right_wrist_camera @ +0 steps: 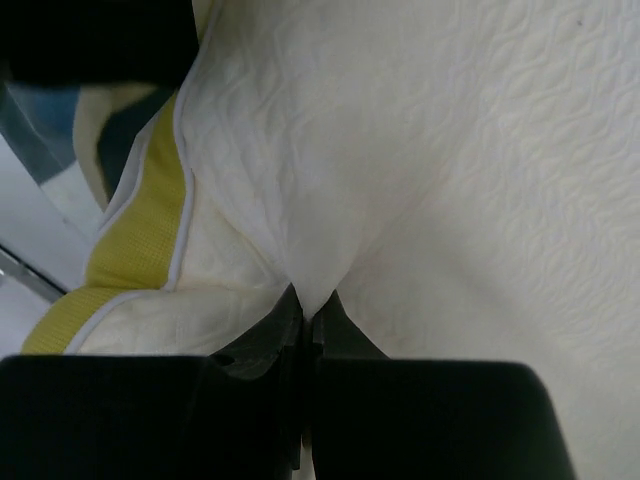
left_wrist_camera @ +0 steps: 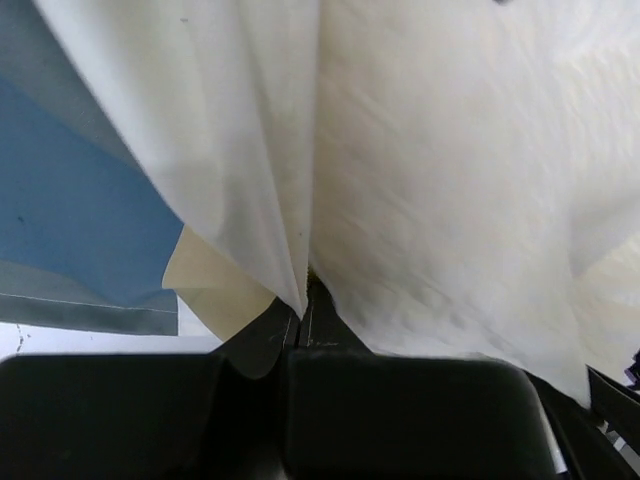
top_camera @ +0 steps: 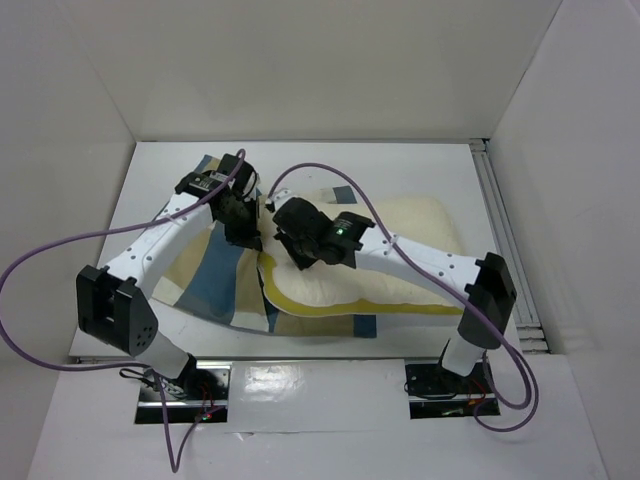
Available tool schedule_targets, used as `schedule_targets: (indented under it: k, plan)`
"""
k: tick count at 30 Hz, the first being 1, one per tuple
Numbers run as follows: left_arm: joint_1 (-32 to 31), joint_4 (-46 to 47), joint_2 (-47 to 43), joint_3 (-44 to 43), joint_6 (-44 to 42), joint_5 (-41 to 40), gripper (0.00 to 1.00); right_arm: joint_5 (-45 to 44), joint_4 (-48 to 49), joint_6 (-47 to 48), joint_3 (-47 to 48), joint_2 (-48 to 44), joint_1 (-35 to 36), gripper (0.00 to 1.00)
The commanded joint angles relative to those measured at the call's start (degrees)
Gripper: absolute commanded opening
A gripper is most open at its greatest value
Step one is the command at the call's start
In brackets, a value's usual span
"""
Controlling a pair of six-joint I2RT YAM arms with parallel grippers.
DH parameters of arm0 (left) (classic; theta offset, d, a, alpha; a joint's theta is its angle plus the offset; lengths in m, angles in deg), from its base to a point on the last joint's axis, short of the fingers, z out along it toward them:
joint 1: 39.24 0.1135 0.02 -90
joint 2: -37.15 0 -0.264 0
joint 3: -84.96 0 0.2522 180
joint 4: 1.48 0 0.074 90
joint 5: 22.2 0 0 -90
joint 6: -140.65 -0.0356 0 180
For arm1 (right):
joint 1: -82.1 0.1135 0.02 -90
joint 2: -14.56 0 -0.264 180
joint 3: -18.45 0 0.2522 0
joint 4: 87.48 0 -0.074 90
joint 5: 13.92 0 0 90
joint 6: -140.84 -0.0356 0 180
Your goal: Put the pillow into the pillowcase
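Left fingers (left_wrist_camera: 265, 338) pinch the pillowcase (left_wrist_camera: 90, 220); right fingers (right_wrist_camera: 262, 335) pinch the pillow (right_wrist_camera: 450, 150).

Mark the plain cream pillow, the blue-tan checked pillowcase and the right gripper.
plain cream pillow (top_camera: 420, 238): top view, right half.
blue-tan checked pillowcase (top_camera: 212, 285): top view, blue check.
right gripper (right_wrist_camera: 308, 305): right wrist view, between fingertips.

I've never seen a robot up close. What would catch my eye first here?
The right gripper and the left gripper meet over the middle of the table, each pinching cloth. The right one is shut on a fold of the cream pillow, which lies right of centre, its yellow edge toward the near side. The left one grips the blue-and-tan checked pillowcase, spread at the left and partly under the pillow.
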Motion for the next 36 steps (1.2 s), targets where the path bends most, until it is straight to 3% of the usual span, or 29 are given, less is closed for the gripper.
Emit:
schedule_targets:
  k: [1,6,16,20,21,25,30,36]
  plan:
    - [-1.09,-1.5,-2.05,0.26,-0.92,2.77,0.0,-6.17,3.33,-0.68,6.83,3.49,-1.89,0.0]
    - [-1.09,-1.5,-2.66,0.26,-0.92,4.08,0.0,-5.65,5.43,-2.89,7.36,8.49,-6.81,0.0]
    - [-1.09,-3.08,-2.66,0.26,-1.45,4.62,0.0,-8.99,15.1,-9.74,3.32,14.92,-7.35,0.0]
    - [-0.56,-2.56,-2.05,0.79,-0.83,3.47,0.0,-6.26,17.3,-10.27,0.34,10.21,-7.35,0.44]
    - [0.05,-2.56,-1.52,1.48,-0.83,3.47,0.0,-5.47,17.83,-10.27,-1.06,8.35,-7.35,0.68]
    - [1.28,-0.98,-0.29,2.63,-0.31,4.0,0.0,-4.15,17.84,-8.86,-8.62,-0.44,-6.83,0.95]
    - [1.81,-0.45,1.02,2.63,-0.31,4.53,0.0,-1.26,15.46,-6.5,-18.47,-8.7,-5.24,0.99]
    - [1.81,-0.45,1.56,2.63,0.22,4.53,0.0,8.84,19.15,-2.1,-23.66,-8.73,-1.47,0.99]
